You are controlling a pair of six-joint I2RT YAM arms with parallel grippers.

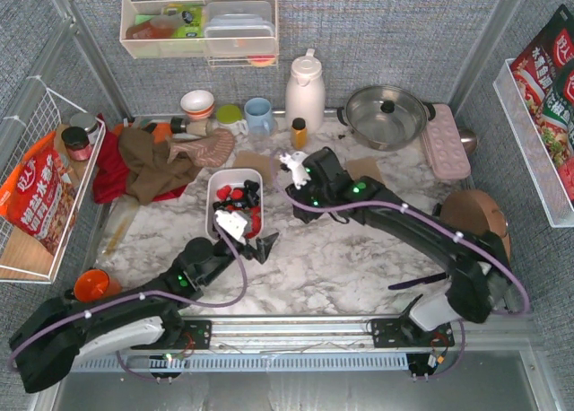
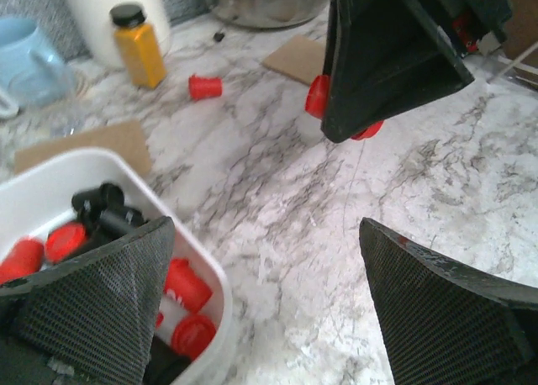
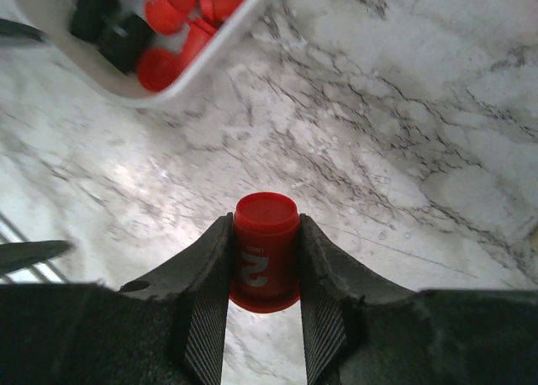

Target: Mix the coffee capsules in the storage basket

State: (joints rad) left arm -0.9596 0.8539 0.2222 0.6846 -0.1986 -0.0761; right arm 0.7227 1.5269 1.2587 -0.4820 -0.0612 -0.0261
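Left of the table's centre, the storage basket (image 1: pixel 213 200) lies on the marble table (image 1: pixel 341 258), holding a jumble of red and black coffee capsules (image 1: pixel 240 196). At its 5 o'clock corner the left gripper (image 2: pixel 265 229) hovers with jaws spread wide and nothing between them. In the left wrist view one finger (image 2: pixel 92 309) overlaps the basket's corner. At the basket's 3 o'clock, apart from it, the right gripper (image 3: pixel 265 229) clamps one red capsule (image 3: pixel 266 263). This capsule is held clear of the marble. A loose red capsule (image 2: pixel 204 87) lies on its side at 4 o'clock from the orange bottle (image 2: pixel 139 44).
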